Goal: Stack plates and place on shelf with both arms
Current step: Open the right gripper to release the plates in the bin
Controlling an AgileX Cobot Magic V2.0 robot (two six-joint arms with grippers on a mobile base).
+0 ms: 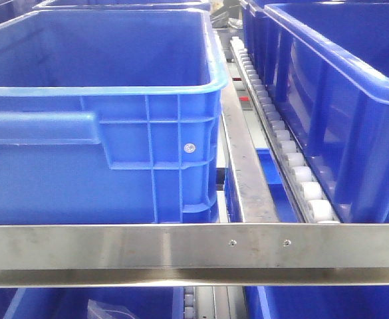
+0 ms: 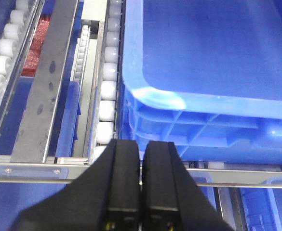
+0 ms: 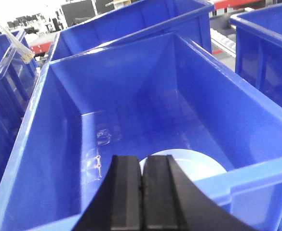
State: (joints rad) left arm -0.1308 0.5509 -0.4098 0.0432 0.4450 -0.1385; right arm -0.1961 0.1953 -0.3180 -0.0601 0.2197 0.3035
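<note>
Clearly, the move ahead turns on one relation: a pale plate (image 3: pixel 186 161) lies flat on the floor of a deep blue bin (image 3: pixel 131 110), directly below and just ahead of the right gripper (image 3: pixel 141 192), whose fingers are pressed together with nothing between them. Only part of the plate shows, a pale arc past the fingertips toward the near wall of the bin, slightly to the right of centre; being round it has no long axis, so the approach depends only on which stretch of rim the fingers can reach. Whether a second plate lies with it I cannot tell from this view. The left gripper (image 2: pixel 141 192) also has its fingers closed on nothing, and it hangs outside, over the steel front rail (image 2: pixel 44 168) of the roller rack, facing the corner of another blue bin (image 2: pixel 203 96); no plate shows in its view. The front camera sees only bins (image 1: pixel 101 119) and the rack's steel crossbar (image 1: pixel 194 252), with no plate and neither arm. I judge the right arm much the nearer to the plate: it would need to part its fingers and descend into the bin, minding the near wall
</note>
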